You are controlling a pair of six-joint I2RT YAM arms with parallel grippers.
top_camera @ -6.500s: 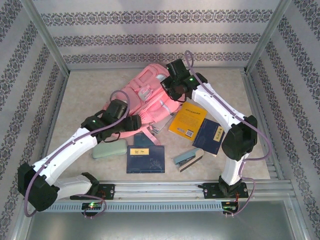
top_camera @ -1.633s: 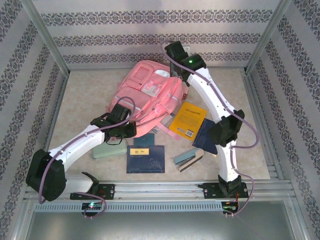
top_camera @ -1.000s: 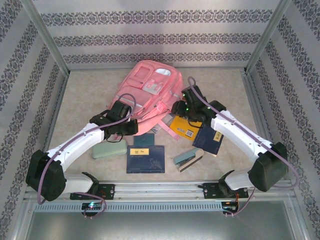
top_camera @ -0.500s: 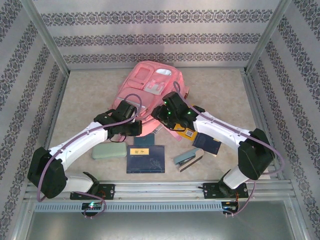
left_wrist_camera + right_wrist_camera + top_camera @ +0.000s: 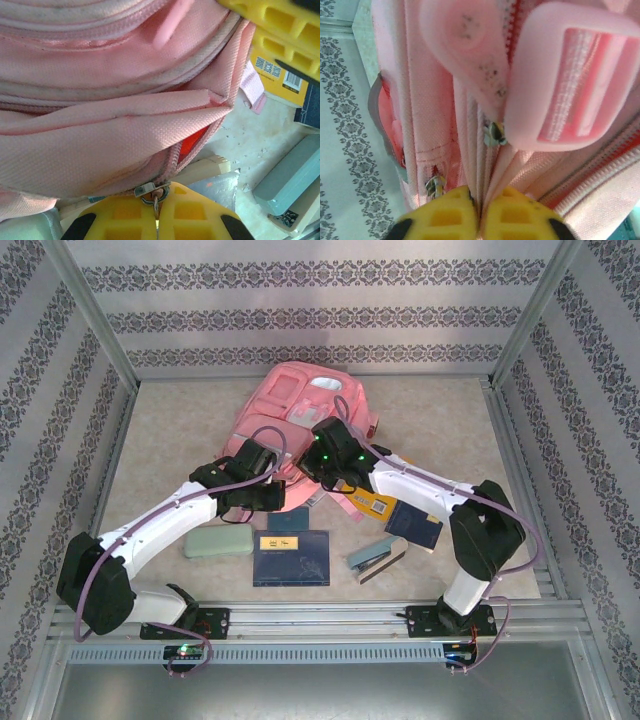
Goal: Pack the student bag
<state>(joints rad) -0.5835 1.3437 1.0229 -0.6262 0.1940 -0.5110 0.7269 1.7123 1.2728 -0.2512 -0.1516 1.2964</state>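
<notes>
The student bag point(image 5: 298, 405), a big pink backpack, lies flat at the middle back of the table. My left gripper point(image 5: 283, 492) is at its near edge. In the left wrist view its yellow fingers point(image 5: 120, 220) are shut on a metal zipper pull point(image 5: 150, 190), and the zip beside it gapes a little onto orange-red lining point(image 5: 192, 142). My right gripper point(image 5: 312, 478) is right next to it, shut on a fold of the bag's pink fabric point(image 5: 485, 175). Two more zipper pulls point(image 5: 494, 134) show just above its fingers.
Near the front lie a green case point(image 5: 218, 540), a blue booklet point(image 5: 292, 558) and a grey-teal stapler point(image 5: 378, 558). A yellow book point(image 5: 378, 504) and a dark blue book point(image 5: 415, 525) lie partly under my right arm. Patterned walls and metal posts enclose the table.
My right arm swung in from the right to the bag's near edge and its gripper shut on the fabric. My left gripper has shut at the zip.
</notes>
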